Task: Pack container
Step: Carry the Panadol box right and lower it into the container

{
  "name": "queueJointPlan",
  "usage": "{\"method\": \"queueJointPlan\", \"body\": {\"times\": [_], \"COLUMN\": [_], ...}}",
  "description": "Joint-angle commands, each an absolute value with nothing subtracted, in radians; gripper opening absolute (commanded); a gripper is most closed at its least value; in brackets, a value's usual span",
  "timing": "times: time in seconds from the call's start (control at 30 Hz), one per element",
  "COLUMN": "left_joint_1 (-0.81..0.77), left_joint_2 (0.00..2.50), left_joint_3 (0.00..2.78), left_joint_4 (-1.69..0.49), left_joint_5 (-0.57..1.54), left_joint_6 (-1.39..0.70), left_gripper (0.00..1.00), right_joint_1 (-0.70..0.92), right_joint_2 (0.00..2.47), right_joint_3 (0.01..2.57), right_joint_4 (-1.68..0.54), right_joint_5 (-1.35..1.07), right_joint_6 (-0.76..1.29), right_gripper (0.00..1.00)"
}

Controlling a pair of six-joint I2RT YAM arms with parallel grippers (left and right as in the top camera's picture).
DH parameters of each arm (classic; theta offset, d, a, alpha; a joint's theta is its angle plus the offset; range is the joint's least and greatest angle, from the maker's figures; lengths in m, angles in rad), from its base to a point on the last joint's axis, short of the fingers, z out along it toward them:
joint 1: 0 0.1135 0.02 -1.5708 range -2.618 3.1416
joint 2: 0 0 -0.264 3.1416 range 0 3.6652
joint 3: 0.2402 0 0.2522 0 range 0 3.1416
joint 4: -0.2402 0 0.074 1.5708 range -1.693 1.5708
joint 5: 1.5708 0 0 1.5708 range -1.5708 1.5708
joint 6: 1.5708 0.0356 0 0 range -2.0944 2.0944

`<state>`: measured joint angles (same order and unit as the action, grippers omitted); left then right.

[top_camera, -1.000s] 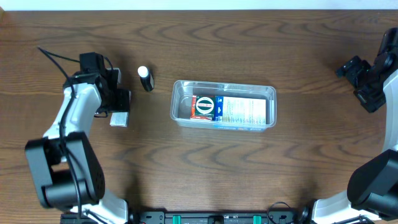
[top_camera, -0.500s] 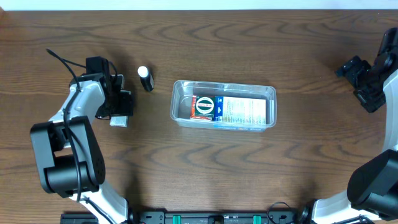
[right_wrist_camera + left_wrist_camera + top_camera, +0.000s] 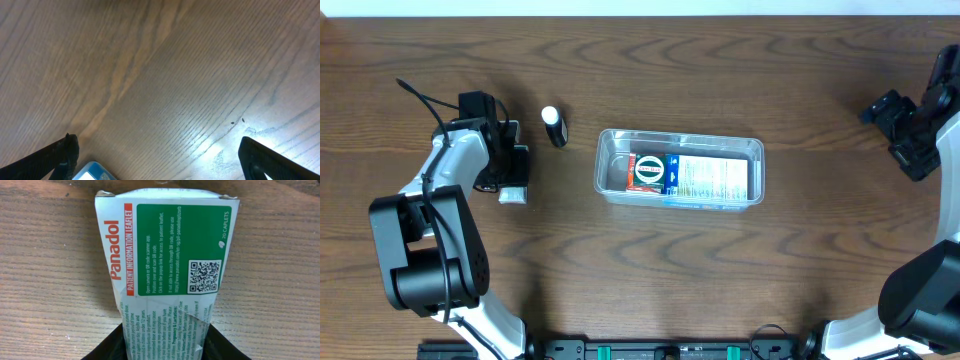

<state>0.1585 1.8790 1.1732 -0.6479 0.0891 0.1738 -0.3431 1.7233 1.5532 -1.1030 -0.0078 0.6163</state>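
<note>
The clear plastic container (image 3: pixel 754 150) sits in the middle of the table with a box inside it (image 3: pixel 688 177). My left gripper (image 3: pixel 514 166) is at the left of the table, shut on a white and green Panadol box (image 3: pixel 512 191). The left wrist view shows that box (image 3: pixel 167 265) between the two black fingers (image 3: pixel 165 347), just above the wood. A small black bottle with a white cap (image 3: pixel 554 126) lies between the left gripper and the container. My right gripper (image 3: pixel 898 125) is open and empty at the far right, its fingers (image 3: pixel 159 155) spread wide above bare wood.
The table is dark brown wood. A blue-edged object corner (image 3: pixel 90 171) shows at the bottom of the right wrist view.
The left arm came down a little a second ago, with the Panadol box in its fingers. It has held still since. The right arm has not moved.
</note>
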Motion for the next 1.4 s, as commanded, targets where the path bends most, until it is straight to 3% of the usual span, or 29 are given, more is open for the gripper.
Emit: {"method": "queueJointPlan", "body": {"times": [0.0,0.33,0.63,0.93,1.2,1.37], "left_joint_1": [0.158,0.157,0.134,-0.168,-0.476,-0.588], "left_joint_2": [1.876,1.724,1.461,1.404,1.498,1.602], "left_joint_3": [1.184,1.262,1.278,1.277,1.274,1.274], "left_joint_4": [-0.651,-0.741,-0.731,-0.702,-0.553,-0.483], "left_joint_5": [0.079,0.110,0.426,0.484,0.334,0.275], "left_joint_6": [0.150,0.144,0.212,0.451,0.591,0.665], "left_gripper": [0.40,0.40,0.40,0.40,0.40,0.40], "right_joint_1": [-0.347,-0.347,-0.347,-0.347,-0.347,-0.347], "right_joint_2": [1.723,1.723,1.723,1.723,1.723,1.723], "right_joint_3": [1.561,1.561,1.561,1.561,1.561,1.561], "right_joint_4": [-1.103,-1.104,-1.103,-1.104,-1.103,-1.103], "right_joint_5": [-0.004,-0.004,-0.004,-0.004,-0.004,-0.004], "right_joint_6": [0.604,0.604,0.605,0.604,0.604,0.604], "right_gripper": [0.99,0.99,0.99,0.99,0.99,0.99]}}
